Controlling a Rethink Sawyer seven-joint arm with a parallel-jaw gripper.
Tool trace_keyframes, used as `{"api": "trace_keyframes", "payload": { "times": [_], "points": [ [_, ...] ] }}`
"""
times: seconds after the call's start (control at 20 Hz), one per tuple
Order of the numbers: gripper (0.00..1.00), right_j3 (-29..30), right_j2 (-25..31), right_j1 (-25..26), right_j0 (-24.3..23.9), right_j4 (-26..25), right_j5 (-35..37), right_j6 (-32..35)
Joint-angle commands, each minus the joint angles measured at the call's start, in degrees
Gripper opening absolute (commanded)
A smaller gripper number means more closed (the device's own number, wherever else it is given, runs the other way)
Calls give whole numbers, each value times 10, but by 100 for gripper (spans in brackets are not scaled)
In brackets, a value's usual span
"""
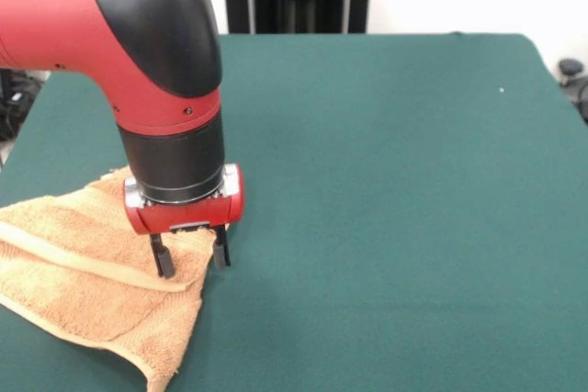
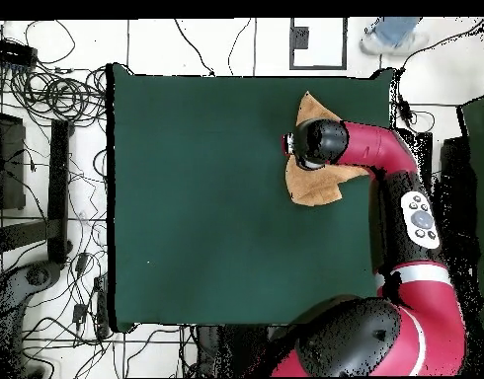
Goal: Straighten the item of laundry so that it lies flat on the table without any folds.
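Front view: I see the arm bent at the elbow, wrist vertical, gripper pointing down with fingers parted astride the towel's inner edge. One crumpled towel lies at the table's corner.

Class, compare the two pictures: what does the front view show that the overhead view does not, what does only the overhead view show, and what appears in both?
Only the front view shows the gripper's two dark fingers apart, over the towel's edge, and a fold ridge across the cloth.

Only the overhead view shows the whole table outline, floor cables, the arm's base and a person's shoe.

Both show the crumpled tan terry-cloth towel near one corner of the dark green felt table.
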Motion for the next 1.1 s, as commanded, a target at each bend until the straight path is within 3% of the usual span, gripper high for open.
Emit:
{"api": "trace_keyframes", "payload": {
  "times": [0.05, 0.55, 0.8, 1.1],
  "points": [
    [100, 47, 49, 41, 8, -21, -6, -141],
    [100, 41, 34, 21, 22, -46, -16, -141],
    [100, 62, 13, -9, 34, -66, -75, -75],
    [100, 81, 10, -31, 39, -84, -90, -63]
  ]
}}
